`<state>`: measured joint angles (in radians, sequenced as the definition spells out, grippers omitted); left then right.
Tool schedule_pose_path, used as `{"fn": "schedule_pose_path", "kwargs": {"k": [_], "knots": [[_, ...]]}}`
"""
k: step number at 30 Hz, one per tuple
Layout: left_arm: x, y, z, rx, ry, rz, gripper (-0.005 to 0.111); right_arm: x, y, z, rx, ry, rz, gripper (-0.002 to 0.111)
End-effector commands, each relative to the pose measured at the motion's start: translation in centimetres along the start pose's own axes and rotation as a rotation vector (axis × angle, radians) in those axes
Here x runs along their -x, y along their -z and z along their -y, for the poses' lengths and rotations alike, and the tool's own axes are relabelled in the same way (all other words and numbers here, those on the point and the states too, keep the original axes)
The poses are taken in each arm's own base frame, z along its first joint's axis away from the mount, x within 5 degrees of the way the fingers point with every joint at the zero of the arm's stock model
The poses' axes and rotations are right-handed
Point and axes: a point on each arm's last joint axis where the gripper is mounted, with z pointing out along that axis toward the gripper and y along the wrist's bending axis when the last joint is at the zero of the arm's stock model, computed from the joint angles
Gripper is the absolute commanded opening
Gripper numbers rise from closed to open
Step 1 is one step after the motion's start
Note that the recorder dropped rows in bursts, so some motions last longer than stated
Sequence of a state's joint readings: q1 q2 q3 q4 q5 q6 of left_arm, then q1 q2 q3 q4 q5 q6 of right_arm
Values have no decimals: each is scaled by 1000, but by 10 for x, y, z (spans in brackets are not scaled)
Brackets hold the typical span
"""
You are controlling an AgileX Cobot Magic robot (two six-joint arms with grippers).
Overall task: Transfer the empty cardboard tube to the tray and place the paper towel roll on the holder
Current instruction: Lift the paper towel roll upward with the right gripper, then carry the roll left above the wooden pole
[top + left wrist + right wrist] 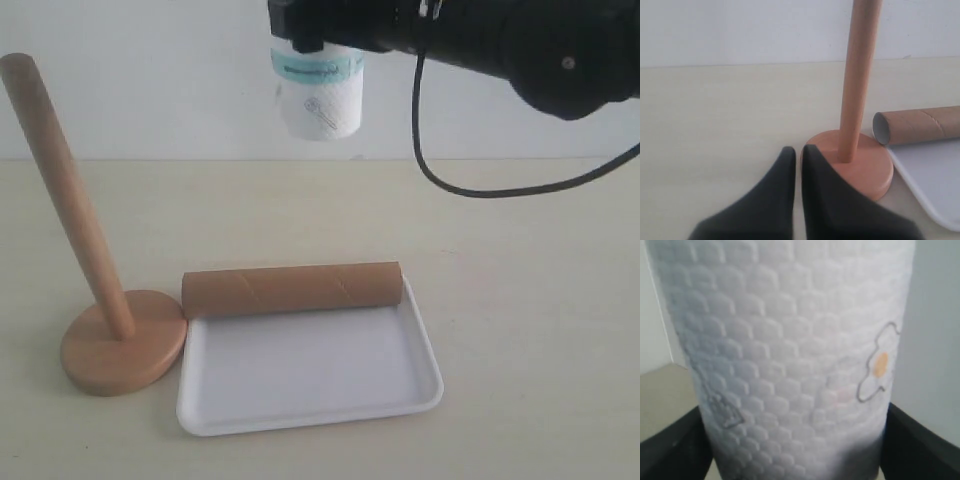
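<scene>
right end effector (318, 42) clasps the paper towel roll (320, 100) in a wide grip, holding it upright in the air above the tabletop (540, 300). the empty cardboard tube (292, 288) lies along the far rim of the tray (310, 415), one end just beside the holder (120, 350). left end effector (797, 165), closed and empty, sits near its base.

I see a pale beige tabletop (540, 330) running back to a plain white wall (150, 80) behind it.
</scene>
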<state>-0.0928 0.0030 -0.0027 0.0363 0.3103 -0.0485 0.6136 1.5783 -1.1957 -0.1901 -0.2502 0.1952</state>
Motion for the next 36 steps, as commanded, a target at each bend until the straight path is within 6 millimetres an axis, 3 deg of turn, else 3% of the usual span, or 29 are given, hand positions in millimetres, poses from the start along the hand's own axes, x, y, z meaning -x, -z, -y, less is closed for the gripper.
{"fn": "schedule_pose_path", "kwargs": {"k": [1,7,11,16,28,36], "knots": [[-1,0,0,4,-10,1,4,45,32,-27,79,1,147,0],[-1,0,0,4,-10,1,4,84,69,-68,226,-17,341,0],[-1,0,0,4,-10,1,4,90,76,-89,299,2,415,0],[-1,0,0,4,-10,1,4,92,77,-92,324,-36,452,0],[-1,0,0,4,-10,1,4,66,48,-114,407,-88,509,0],[-1,0,0,4,-10,1,4,67,24,-121,429,-173,485,0]]}}
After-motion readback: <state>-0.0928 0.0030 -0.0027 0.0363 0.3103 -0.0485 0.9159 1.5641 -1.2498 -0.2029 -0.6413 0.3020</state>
